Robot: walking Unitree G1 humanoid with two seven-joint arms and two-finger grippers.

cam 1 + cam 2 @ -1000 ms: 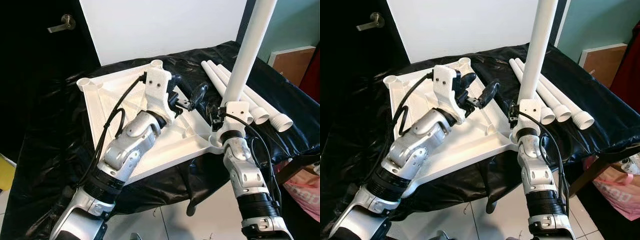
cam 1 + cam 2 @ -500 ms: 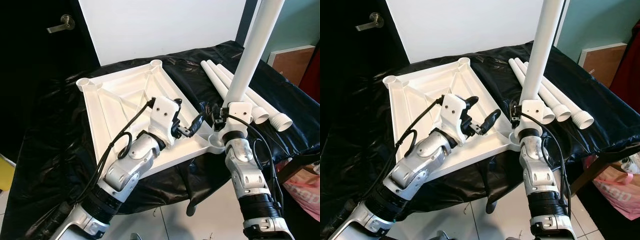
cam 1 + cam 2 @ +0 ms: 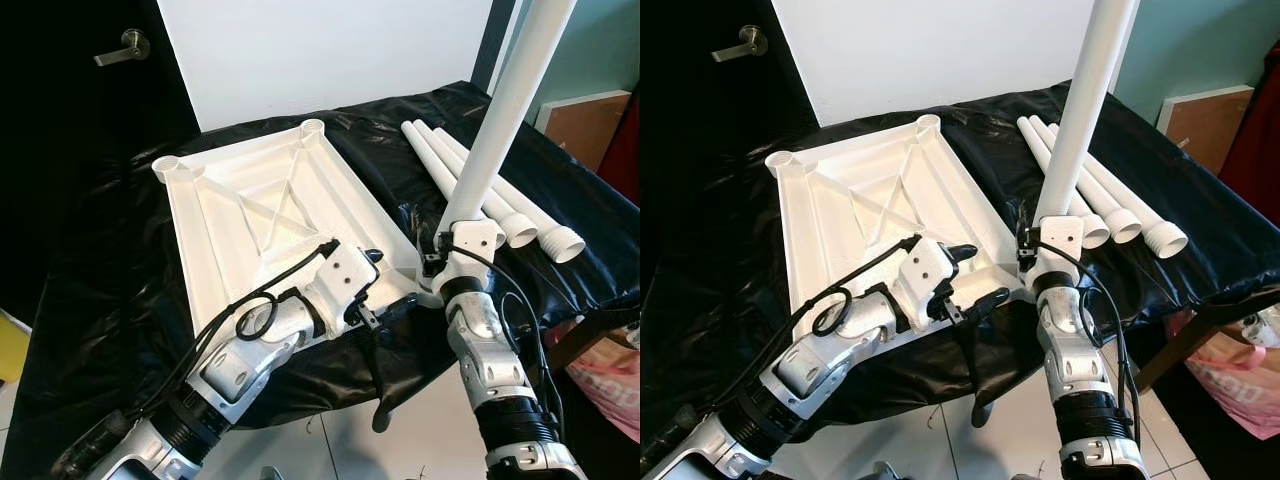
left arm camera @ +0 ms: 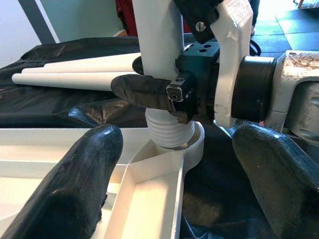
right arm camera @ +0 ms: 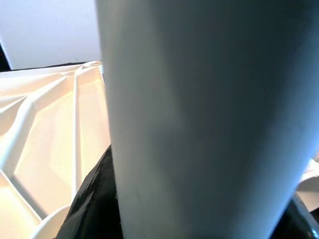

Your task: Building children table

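Upside-down white plastic tabletop lies on black sheeting; we clench our right gripper around a white tubular leg entering its corner socket, left gripper spread beside. Tilting could jam the ribbed end.

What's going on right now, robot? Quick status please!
Right gripper clamps upright leg, threaded end in tabletop corner socket. Left gripper open beside it. Three spare legs nearby.

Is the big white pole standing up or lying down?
Standing up. The long white plastic leg rises from the upturned white tabletop's corner socket, held by the right claw.
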